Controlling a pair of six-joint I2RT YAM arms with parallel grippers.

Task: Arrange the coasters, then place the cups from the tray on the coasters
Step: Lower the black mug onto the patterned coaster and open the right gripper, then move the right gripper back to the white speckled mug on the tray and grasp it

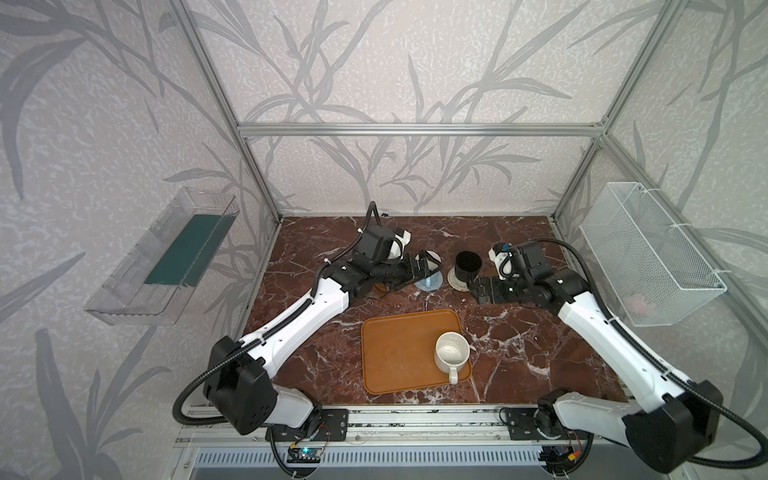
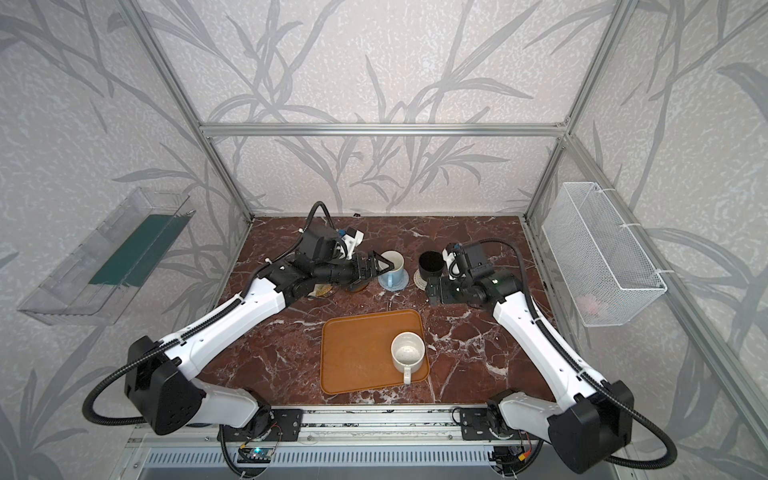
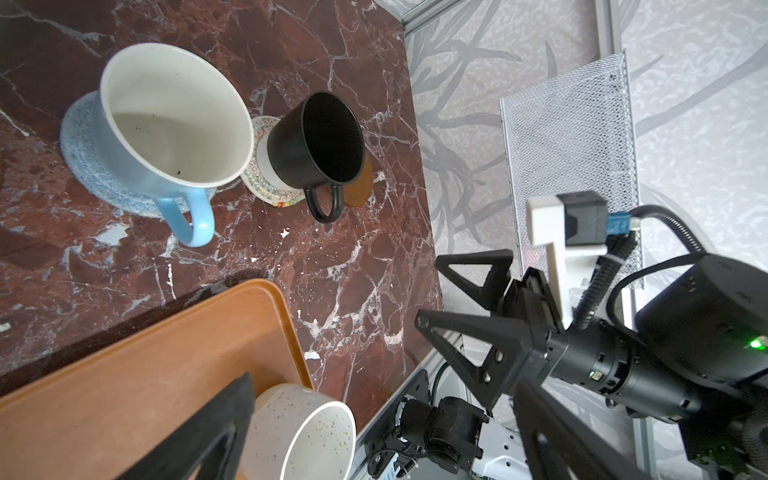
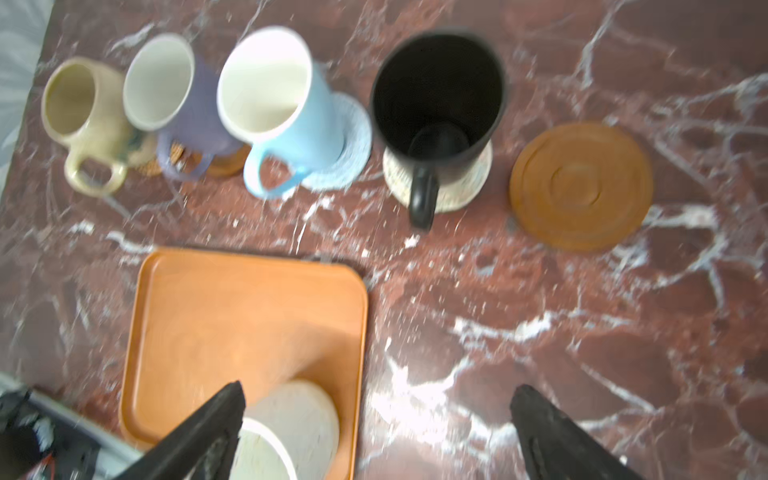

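Both top views: note white cup (image 1: 452, 351) upright on tray (image 1: 390, 357), well apart from right gripper (image 1: 476, 291), on its base side. Left gripper (image 2: 384, 264) spread wide, empty, close by light blue cup (image 2: 392, 276); contact unclear

Expect stiff glazed ceramic, moderate weight, slick, chippable. Take by rim wall or handle

Left wrist: right gripper (image 3: 428, 291) wide open, empty, touching nothing

Right wrist, blurred: same wide jaws, white cup low beside one finger, bare brown coaster (image 4: 582, 187) ahead, beside black cup (image 4: 436, 95)
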